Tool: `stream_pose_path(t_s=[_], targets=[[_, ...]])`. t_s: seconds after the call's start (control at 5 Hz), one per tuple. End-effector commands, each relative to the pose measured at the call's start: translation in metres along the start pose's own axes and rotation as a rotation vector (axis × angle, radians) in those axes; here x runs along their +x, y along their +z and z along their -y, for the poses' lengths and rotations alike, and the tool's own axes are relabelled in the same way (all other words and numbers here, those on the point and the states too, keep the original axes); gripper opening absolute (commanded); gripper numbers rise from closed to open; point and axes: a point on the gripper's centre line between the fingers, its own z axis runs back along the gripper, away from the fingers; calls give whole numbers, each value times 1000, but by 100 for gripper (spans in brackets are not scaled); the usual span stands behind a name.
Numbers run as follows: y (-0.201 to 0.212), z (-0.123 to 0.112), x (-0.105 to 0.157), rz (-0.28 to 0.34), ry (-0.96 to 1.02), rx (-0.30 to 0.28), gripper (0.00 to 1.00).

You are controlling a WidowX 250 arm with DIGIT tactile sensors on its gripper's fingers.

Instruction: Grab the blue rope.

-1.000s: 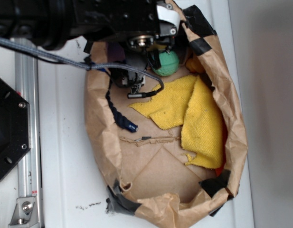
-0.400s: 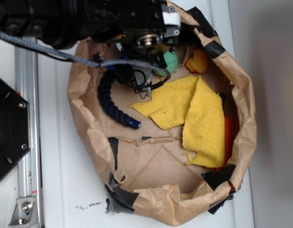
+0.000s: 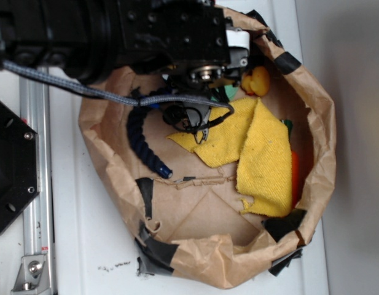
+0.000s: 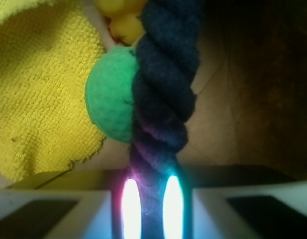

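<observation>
The blue rope (image 3: 140, 136) is thick, navy and twisted. It curves down the left inside of the brown paper bag (image 3: 207, 265), with its shiny capped end (image 3: 166, 173) on the bag floor. Its upper end runs under the black arm (image 3: 171, 34), which hides the fingers in the exterior view. In the wrist view my gripper (image 4: 149, 201) is shut on the blue rope (image 4: 165, 79). The rope is pinched between the two glowing pads (image 4: 131, 206) and stretches away from them.
A yellow cloth (image 3: 257, 153) lies in the middle and right of the bag. A yellow duck (image 3: 257, 80) and a green ball (image 4: 111, 99) sit at the back. Something orange (image 3: 294, 178) lies by the right wall. The grey braided cable (image 3: 85, 86) crosses the rim. A metal rail (image 3: 35, 184) runs left.
The arm has moved right, now hiding most of the green ball. The bag has spread wider and shifted. The rope has bowed further left, and its capped end sits slightly lower.
</observation>
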Motion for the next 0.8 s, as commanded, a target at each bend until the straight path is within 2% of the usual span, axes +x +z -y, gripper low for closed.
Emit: stream_pose_path(t_s=[0.0, 0.2, 0.4, 0.6], targets=[[55, -1, 11, 118, 83, -4, 0], [105, 11, 16, 211, 114, -40, 0], [126, 28, 21, 219, 113, -65, 0], [126, 38, 21, 206, 103, -72, 0]])
